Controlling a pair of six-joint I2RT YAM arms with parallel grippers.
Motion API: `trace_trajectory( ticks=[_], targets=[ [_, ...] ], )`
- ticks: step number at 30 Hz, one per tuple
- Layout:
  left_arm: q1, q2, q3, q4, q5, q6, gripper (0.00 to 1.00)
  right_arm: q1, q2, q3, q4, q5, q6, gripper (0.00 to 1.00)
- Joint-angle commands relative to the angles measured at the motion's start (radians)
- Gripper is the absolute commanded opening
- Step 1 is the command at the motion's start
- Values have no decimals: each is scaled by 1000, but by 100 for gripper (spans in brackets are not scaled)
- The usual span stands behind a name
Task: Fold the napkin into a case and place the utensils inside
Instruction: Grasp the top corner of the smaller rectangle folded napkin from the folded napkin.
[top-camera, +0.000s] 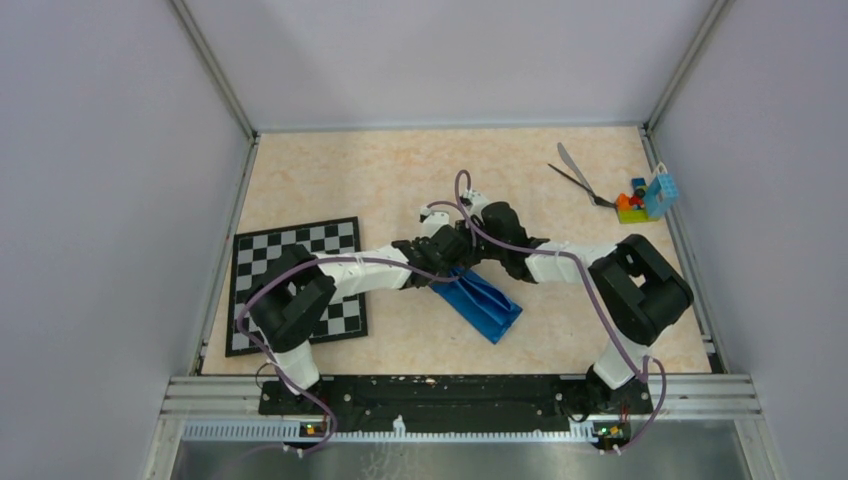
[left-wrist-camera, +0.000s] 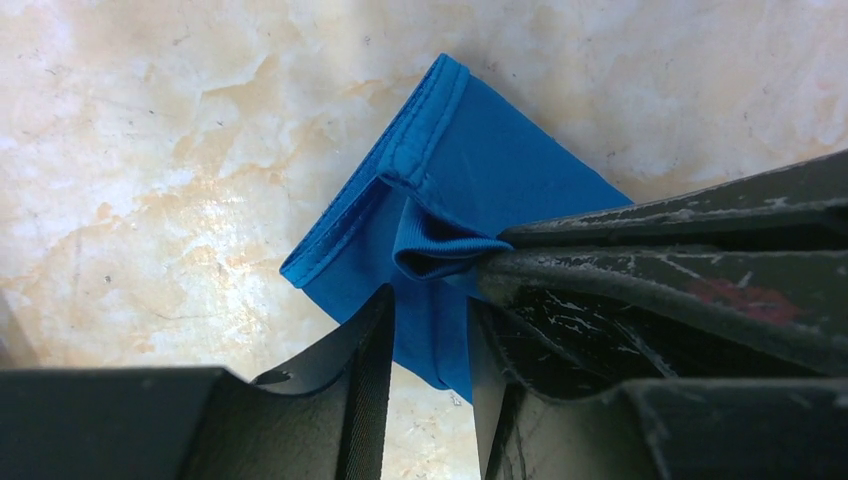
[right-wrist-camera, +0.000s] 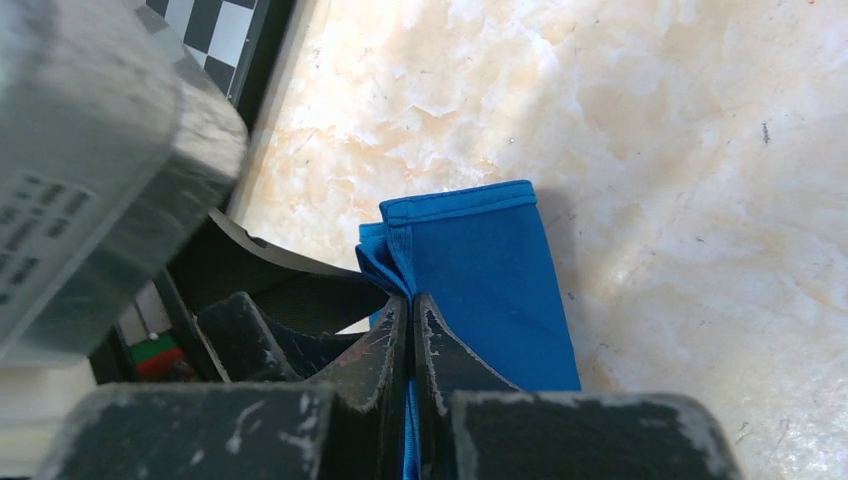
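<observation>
Firmly pinched — napkin (right-wrist-camera: 480, 265) fold inside right hand (right-wrist-camera: 411, 312).

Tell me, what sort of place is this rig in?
Probably a lab test cell: plain walls on metal frame posts enclose the table, with props like a chessboard and toy blocks.
</observation>
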Motion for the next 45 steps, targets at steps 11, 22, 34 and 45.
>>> trace_trajectory(
  ticks=[11, 22, 34, 45],
  targets=[
    [-47, 120, 183, -184, -153, -11, 30, 0, -44, 9, 70, -26, 15, 0],
    [-47, 113, 147, -143, -92, 8, 31, 0, -37, 6, 85, -28, 19, 0],
    [-46, 122, 137, -117, -98, 19, 7, -3, -33, 5, 78, -25, 12, 0],
    [-41, -107, -86, 172, -141, 85, 0, -1, -29, 7, 21, -32, -72, 0]
  ],
)
